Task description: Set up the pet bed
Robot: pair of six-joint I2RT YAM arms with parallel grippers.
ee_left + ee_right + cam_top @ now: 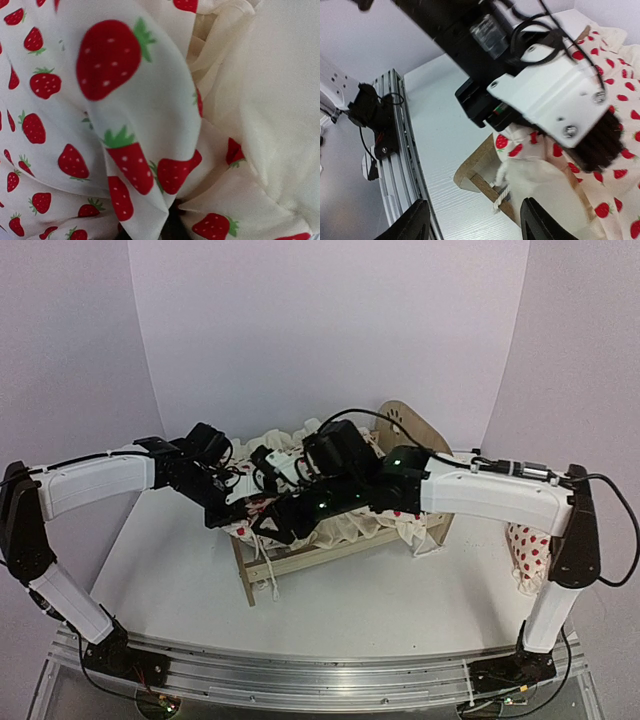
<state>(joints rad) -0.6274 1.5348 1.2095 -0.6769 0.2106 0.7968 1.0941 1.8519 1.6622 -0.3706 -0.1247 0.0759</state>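
Observation:
The pet bed (pixel 310 558) is a light-wood frame in the middle of the table, its rounded headboard (pixel 408 422) at the far right. A cream strawberry-print duvet (pixel 350 525) lies bunched over it and hangs over the side. Both grippers are above the foot end. My left gripper (pixel 235 512) is down in the cloth. Its wrist view shows only duvet folds (pixel 150 100), with its fingers hidden. The right wrist view shows it (pixel 597 150) pressed against the duvet (pixel 615 100). My right gripper (pixel 477 225) is open and empty above the bed's foot corner (pixel 475 170).
A strawberry-print pillow (pixel 530 550) lies at the right edge behind my right arm. A white cord (pixel 501 192) dangles from the bed's side rail. An aluminium rail (pixel 320 675) runs along the table's near edge.

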